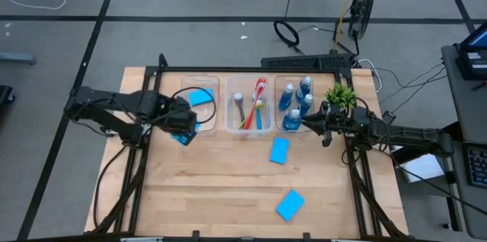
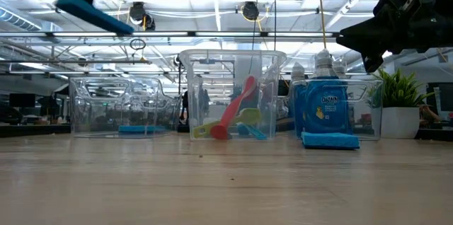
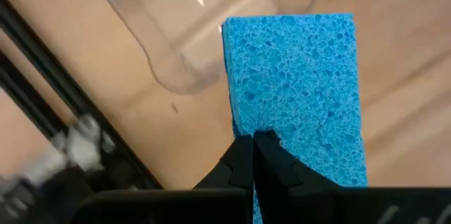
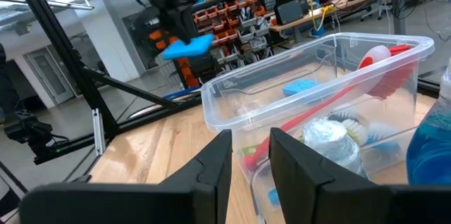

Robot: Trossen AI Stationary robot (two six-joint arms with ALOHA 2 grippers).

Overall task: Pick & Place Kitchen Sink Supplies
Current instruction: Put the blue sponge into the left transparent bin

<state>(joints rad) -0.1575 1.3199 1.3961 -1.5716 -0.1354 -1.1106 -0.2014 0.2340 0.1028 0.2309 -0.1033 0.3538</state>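
The left arm reaches in from the surface's left edge, its hand (image 1: pixel 183 128) raised off the surface near the far left corner — fingers pinched tight on a blue sponge (image 3: pixel 296 90). The right arm stretches in from the right edge — its hand (image 1: pixel 313 124) hangs raised, fingers parted around nothing.

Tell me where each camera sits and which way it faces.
High: overhead, straight down on the table; both arms show.
Low: at tabletop height, facing the three bins; arms enter from above.
Left wrist: on the left gripper, shut on a sponge.
Right wrist: behind the right gripper, empty, facing the middle bin.
Shared: the held sponge shows in all.
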